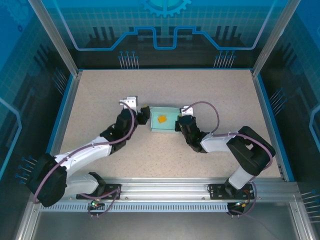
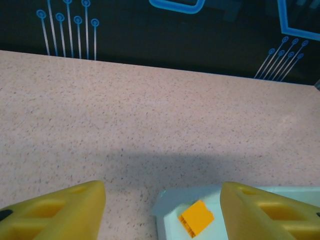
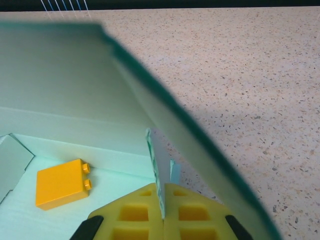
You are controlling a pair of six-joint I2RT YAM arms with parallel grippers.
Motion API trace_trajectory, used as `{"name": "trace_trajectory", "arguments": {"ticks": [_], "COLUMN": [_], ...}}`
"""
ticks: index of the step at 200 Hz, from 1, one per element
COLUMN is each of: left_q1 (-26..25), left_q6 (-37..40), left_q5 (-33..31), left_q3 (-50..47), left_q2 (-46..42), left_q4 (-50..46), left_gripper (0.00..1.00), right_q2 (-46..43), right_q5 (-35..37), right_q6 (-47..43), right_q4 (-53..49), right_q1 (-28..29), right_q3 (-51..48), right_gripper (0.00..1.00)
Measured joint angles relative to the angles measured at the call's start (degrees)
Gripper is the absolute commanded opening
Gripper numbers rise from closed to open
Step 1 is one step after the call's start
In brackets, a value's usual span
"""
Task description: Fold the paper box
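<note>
Your right gripper (image 3: 161, 200) pinches the right wall of the pale light-blue shallow card box (image 1: 160, 129). Your left gripper (image 1: 144, 114) stands spread just beside the box's left end. The box lies on the desk (image 1: 100, 95), its long axis running from one gripper to the other.

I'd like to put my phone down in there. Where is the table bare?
Bare table runs along the far side, between the paper box and the back wall, reaching both side rails. A smaller patch sits between the arms, on the box's near side. Crowded: the middle, where left gripper and right gripper flank the box.
</note>
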Motion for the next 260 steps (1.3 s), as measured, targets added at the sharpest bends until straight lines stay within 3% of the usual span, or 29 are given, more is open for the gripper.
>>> {"name": "trace_trajectory", "arguments": {"ticks": [42,69,129,159,213,260], "left_q1": [4.7,5.8,10.3,11.1,13.0,13.3], "left_q6": [0.8,1.8,6.7,9.7,13.2,14.0], "left_q5": [11.8,16.1,25.2,28.3,31.0,32.5], "left_q3": [13.7,15.5,0.6,-6.2,-7.1,-4.5], "left_q2": [5.2,6.6,0.7,1.6,16.3,22.1], "left_q4": [-11.0,-14.1,-10.0,-3.0,13.7,19.2], "left_gripper": [0.64,0.66,0.8,0.81,0.69,0.48], "right_q2": [0.0,0.0,0.0,0.0,0.3,0.3], "right_q5": [0.2,0.2,0.1,-0.1,-0.7,-0.7], "right_q6": [0.0,-0.4,-1.5,-1.8,-2.0,-2.2], "right_q4": [-0.7,-1.6,-4.3,-5.6,-6.4,-6.7], "right_q1": [0.2,0.3,0.3,0.3,0.3,0.2], "right_q3": [0.3,1.0,2.5,3.3,4.2,4.3], "right_gripper": [0.02,0.02,0.02,0.02,0.02,0.02]}}
